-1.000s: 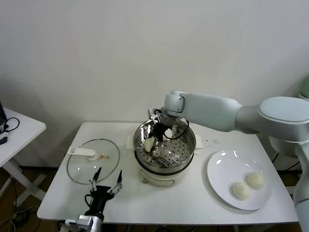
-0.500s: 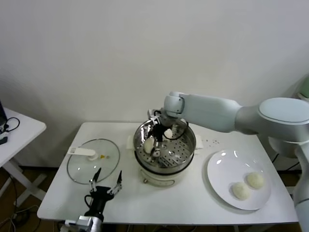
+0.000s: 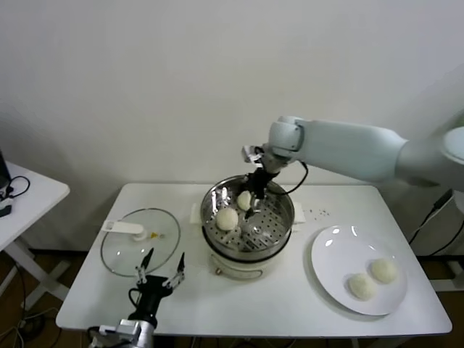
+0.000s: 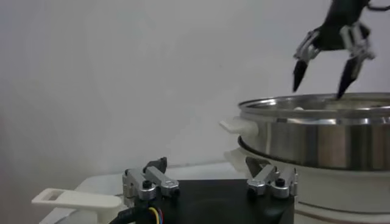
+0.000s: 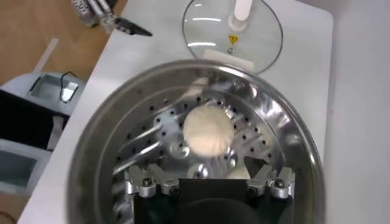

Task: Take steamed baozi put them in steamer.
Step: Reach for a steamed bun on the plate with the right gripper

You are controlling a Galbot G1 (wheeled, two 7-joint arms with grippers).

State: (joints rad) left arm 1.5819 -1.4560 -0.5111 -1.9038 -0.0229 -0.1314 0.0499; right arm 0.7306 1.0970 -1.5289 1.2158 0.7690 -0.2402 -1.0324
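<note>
The steamer (image 3: 279,230) stands mid-table, a shiny steel pot on a cream base. Two baozi lie in it, one at its left (image 3: 227,219) and one farther back (image 3: 244,200). Two more baozi (image 3: 360,286) (image 3: 383,270) lie on the white plate (image 3: 330,254) at the right. My right gripper (image 3: 254,197) hovers open and empty just above the steamer's back part. Its wrist view looks down on a baozi (image 5: 208,131) on the perforated bottom (image 5: 143,137). My left gripper (image 3: 161,270) is open and empty, parked near the table's front edge.
The glass lid (image 3: 130,254) with its white handle lies flat left of the steamer, just behind my left gripper. The left wrist view shows the steamer's wall (image 4: 323,140) with my right gripper (image 4: 320,88) above its rim. A second small table (image 3: 29,192) stands far left.
My right gripper has risen out of the steamer and drawn back toward the right, leaving two baozi inside. The left arm has not moved.
</note>
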